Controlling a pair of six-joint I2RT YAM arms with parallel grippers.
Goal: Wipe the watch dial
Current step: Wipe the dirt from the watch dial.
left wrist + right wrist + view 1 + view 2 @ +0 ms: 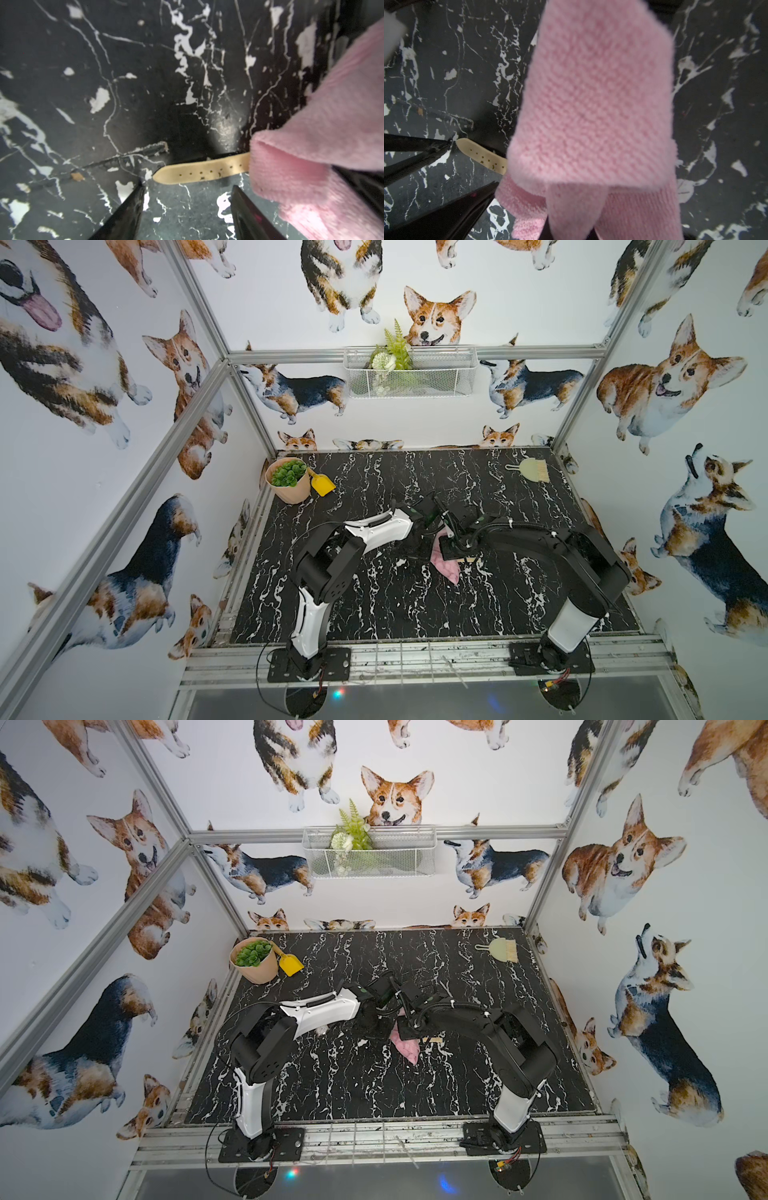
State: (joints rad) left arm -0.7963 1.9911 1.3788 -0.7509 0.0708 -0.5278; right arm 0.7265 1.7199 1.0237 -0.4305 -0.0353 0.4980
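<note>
The watch shows only its beige strap (199,171) (481,156), lying flat on the black marble table (124,83). Its dial is hidden under the pink cloth (596,104) (324,145). My right gripper (571,230) is shut on that cloth, which hangs down over the watch's middle. My left gripper (188,187) is open, its two black fingertips (141,187) just short of the strap's free end, with nothing between them. In both top views the cloth (446,568) (405,1048) sits mid-table under the two wrists, and a strap end (467,559) pokes out beside it.
A pot with a green plant (289,481) and a yellow scoop (322,484) stand at the back left. A small brush (528,470) lies at the back right. A wire basket (409,371) hangs on the rear wall.
</note>
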